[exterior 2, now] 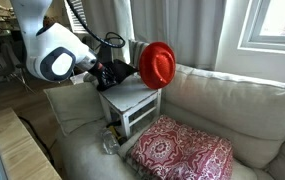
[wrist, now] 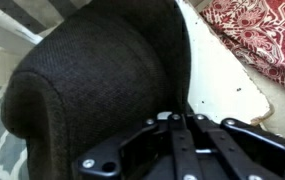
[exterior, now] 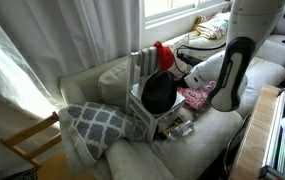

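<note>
The hand (exterior 2: 123, 72) was clamped shut on the edge of the black cap (exterior 2: 157, 65), holding it up just over a white stool (exterior 2: 132, 104). The stool stood on the sofa (exterior 2: 222, 100), near a red patterned cushion (exterior 2: 182, 155).

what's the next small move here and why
Probably lower the tool slightly. It is shut on the black cap, which is held on edge over the white stool on the sofa, so releasing from here might let it roll or tip off.
</note>
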Tool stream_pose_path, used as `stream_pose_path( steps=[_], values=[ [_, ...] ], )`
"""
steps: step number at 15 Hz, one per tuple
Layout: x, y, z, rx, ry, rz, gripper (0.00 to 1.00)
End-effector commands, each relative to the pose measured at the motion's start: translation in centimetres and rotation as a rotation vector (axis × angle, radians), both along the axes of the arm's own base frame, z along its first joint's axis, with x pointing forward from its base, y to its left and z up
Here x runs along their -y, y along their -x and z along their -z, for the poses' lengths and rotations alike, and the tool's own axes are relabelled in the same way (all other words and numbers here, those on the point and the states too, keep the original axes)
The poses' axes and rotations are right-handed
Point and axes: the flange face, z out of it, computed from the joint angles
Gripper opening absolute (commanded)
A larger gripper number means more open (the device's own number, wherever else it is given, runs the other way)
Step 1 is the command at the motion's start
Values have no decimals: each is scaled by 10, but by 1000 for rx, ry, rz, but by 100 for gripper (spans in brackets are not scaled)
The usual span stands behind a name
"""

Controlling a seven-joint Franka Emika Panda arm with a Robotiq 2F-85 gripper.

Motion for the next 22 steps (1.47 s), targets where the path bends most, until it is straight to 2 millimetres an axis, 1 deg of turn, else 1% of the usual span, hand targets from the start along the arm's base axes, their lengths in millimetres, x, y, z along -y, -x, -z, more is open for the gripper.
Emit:
stream_pose_path(
  steps=[1,4,8,9,10,11,16,19,20,22],
  values=[
    [4,-3,2,-1,11,125,1],
    [2,0,5,-34,12,150,1],
    [-9,4,7,-79,-19,134,1],
    [-11,4,6,-90,-28,127,29],
    [-15,5,3,-113,-49,115,30],
    [-17,7,0,-149,-52,110,36],
    [-31,11,-30,-380,-80,35,73],
    [-36,8,-50,-468,-75,24,95],
    [-36,5,-56,-484,-71,33,99],
    [-34,1,-69,-506,-63,50,100]
  ],
)
